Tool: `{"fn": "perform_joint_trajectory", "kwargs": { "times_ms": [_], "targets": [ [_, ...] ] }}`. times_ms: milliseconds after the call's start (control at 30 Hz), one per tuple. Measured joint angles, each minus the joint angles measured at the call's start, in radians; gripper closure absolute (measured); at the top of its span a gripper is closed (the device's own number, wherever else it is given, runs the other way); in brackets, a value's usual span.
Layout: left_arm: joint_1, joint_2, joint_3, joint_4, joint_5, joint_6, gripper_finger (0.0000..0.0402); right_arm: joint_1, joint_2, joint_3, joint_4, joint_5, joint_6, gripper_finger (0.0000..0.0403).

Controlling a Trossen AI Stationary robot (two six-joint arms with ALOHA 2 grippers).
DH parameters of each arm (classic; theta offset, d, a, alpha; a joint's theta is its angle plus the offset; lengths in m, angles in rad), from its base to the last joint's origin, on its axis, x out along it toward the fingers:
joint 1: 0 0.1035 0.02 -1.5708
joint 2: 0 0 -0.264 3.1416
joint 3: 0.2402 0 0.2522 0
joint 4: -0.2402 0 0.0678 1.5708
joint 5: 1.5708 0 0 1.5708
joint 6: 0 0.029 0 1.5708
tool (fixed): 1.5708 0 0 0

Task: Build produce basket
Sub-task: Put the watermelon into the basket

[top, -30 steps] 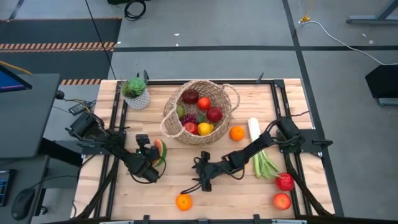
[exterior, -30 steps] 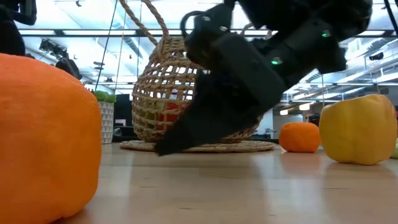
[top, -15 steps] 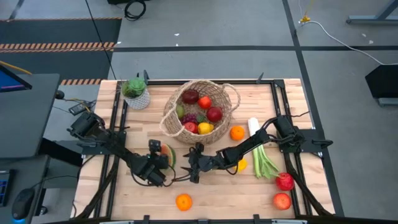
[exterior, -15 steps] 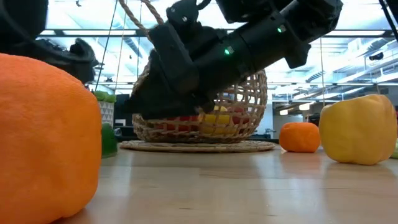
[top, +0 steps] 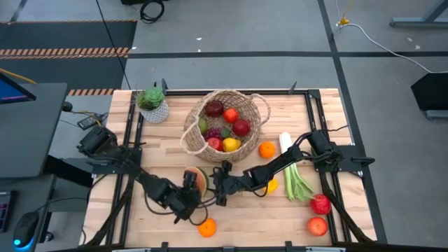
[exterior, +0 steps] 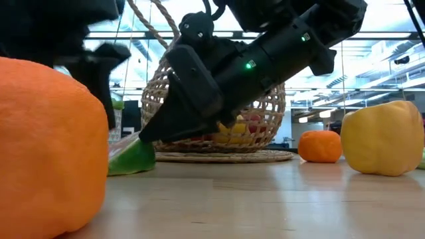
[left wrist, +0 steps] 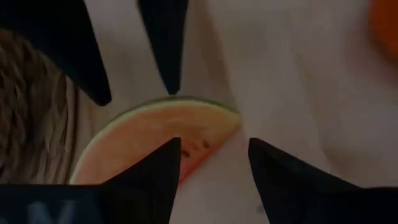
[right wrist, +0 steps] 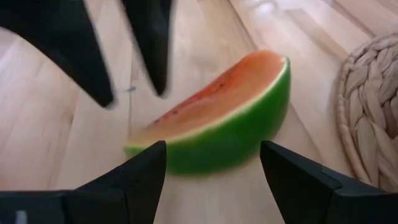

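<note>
Between the two black pincers, the watermelon slice (right wrist: 217, 118) is showing orange-red flesh with dark seeds and a bright green rind. Beyond the right gripper (top: 221, 183), the tan woven basket (top: 194, 141) is holding dark red, orange, yellow, green and purple produce (top: 225, 124). Just below the left gripper (top: 191, 197) an orange (top: 206, 227) is glowing bright orange on the pale wooden table (top: 273, 217).

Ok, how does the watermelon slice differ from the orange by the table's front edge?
The watermelon slice is a wedge with green rind and red flesh; the round orange fruit is one plain colour. The slice lies close to the tan woven wicker basket, between the open left hand and open right hand; the orange sits outside both. Both rest on the wooden table, outside the basket.
</note>
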Motion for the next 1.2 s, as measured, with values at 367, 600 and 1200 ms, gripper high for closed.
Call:
{"fn": "perform_joint_trajectory", "kwargs": {
  "times_ms": [367,600,1200],
  "targets": [
    [-0.031,-0.001,0.040,-0.613,-0.214,-0.256,0.0233,-0.001,0.000,0.000,-0.038,0.069,0.000,0.0137],
    [0.042,-0.001,-0.117,-0.567,-0.219,-0.289,0.0244,-0.002,0.000,0.000,-0.038,0.054,0.000,0.0137],
    [0.307,-0.220,-0.168,-0.348,-0.050,-0.036,0.0310,0.001,0.000,0.000,-0.041,0.026,0.008,0.0137]
  ]
}}
